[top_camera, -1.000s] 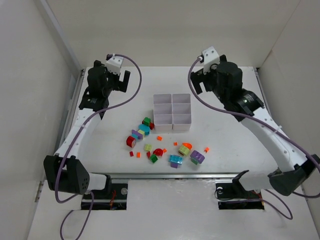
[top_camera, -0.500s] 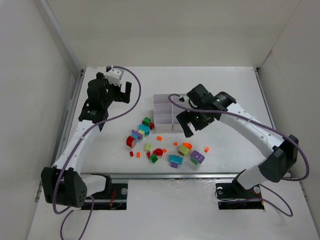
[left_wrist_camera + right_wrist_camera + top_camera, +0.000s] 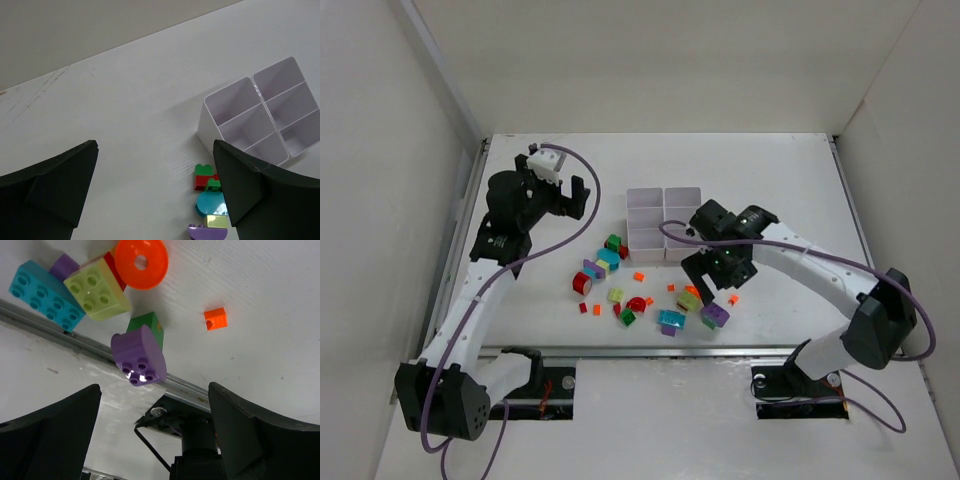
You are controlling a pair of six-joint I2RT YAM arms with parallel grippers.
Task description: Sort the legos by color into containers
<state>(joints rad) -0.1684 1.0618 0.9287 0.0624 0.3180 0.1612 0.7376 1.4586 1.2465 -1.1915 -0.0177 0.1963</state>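
Note:
The legos lie scattered in front of the white six-compartment tray. My right gripper hangs open just above the right-hand cluster. Its wrist view shows a purple brick between and ahead of the fingers, not touched. Beyond it lie a green brick, a yellow-green brick, an orange ring, a cyan brick and a small orange bit. My left gripper is open and empty, raised left of the tray. Below it lie a green-and-red stack and a cyan piece.
The left cluster includes a red round piece, a purple brick and small orange bits. The table's near edge with a metal rail runs just in front of the right-hand cluster. White walls enclose the table on three sides.
My right arm has swung from high at the back, past the tray, down over the right-hand legos. The left gripper has shifted slightly right and lower.

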